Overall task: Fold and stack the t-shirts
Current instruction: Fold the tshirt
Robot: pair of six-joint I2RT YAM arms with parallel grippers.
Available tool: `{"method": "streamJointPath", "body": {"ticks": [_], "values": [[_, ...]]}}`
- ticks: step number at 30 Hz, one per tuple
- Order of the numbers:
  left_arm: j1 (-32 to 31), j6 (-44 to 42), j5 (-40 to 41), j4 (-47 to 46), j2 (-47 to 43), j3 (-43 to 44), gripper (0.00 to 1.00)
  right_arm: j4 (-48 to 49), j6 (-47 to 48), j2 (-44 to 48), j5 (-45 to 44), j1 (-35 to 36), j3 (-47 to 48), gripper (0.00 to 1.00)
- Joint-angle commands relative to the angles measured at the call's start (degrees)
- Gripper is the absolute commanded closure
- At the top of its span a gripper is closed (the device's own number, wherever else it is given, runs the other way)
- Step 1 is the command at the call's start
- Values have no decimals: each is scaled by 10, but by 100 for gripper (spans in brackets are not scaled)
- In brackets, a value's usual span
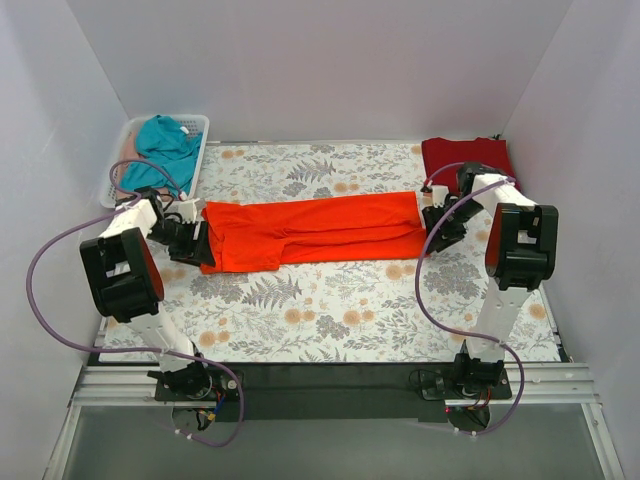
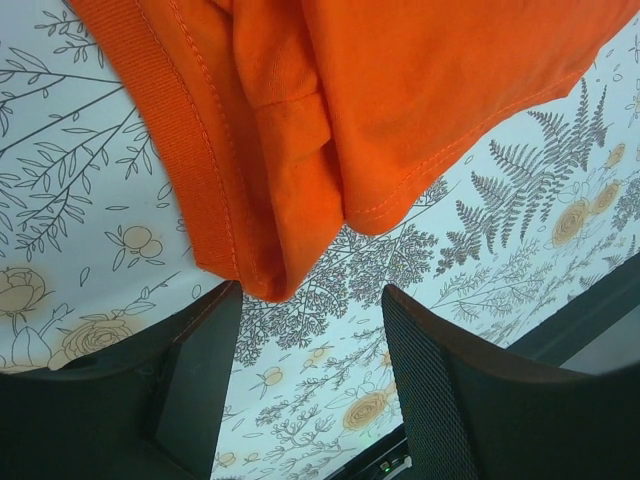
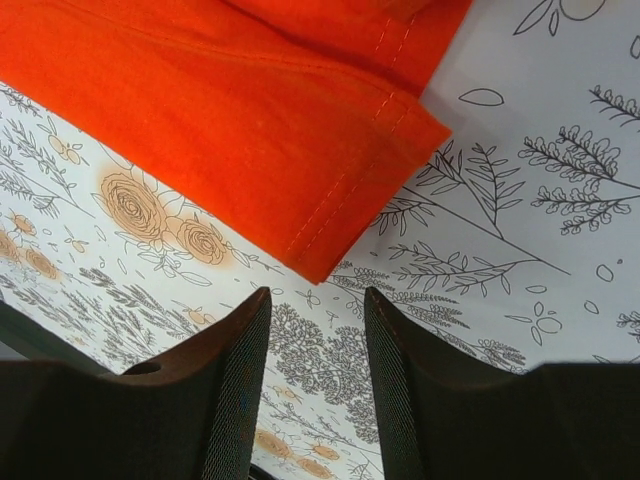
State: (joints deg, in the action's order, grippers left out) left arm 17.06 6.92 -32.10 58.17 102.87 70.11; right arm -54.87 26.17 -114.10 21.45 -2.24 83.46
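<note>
The bright orange-red t-shirt (image 1: 310, 230) lies folded into a long strip across the middle of the floral table cloth. My left gripper (image 1: 188, 240) is open and empty at its left end; the collar end (image 2: 300, 150) hangs just ahead of the fingers (image 2: 440, 390). My right gripper (image 1: 438, 232) is open and empty at its right end; the hem corner (image 3: 330, 200) lies just ahead of the fingers (image 3: 235, 370). The darker crimson t-shirt (image 1: 466, 157) lies folded at the back right corner.
A white basket (image 1: 118, 170) at the back left holds a teal garment (image 1: 165, 148). White walls close in the table on three sides. A black strip (image 1: 330, 378) runs along the near edge by the arm bases.
</note>
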Motion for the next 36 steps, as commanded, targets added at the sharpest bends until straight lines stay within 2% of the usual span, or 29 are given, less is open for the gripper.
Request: {"method": "streamJointPath", "body": {"ticks": [1, 7, 13, 17, 19, 23, 28, 31, 32, 36], "values": [[1, 5, -19, -12, -3, 12, 45, 11, -17, -9, 25, -1, 5, 52], [2, -4, -22, -3, 8, 8, 54, 9, -22, -15, 32, -1, 0, 60], [1, -13, -17, -3, 13, -3, 70, 9, -23, -18, 37, -1, -4, 73], [1, -17, -15, 3, 13, -8, 82, 8, -20, -19, 27, -1, -7, 86], [1, -20, -13, 6, 10, -9, 87, 7, -17, -17, 25, -1, -9, 98], [1, -29, -6, 12, 1, -13, 99, 6, -12, -6, 16, -4, -15, 99], [2, -35, 3, 12, -8, -27, 100, 5, -5, 3, 6, -14, -18, 99], [1, -34, 3, 9, -12, -30, 100, 3, -11, 6, 28, -16, -23, 57], [1, -32, 3, 9, -11, -30, 100, 4, -14, 7, 42, -16, -26, 48], [1, -29, 1, 8, -12, -27, 100, 6, -20, 5, 68, -16, -33, 48]]}}
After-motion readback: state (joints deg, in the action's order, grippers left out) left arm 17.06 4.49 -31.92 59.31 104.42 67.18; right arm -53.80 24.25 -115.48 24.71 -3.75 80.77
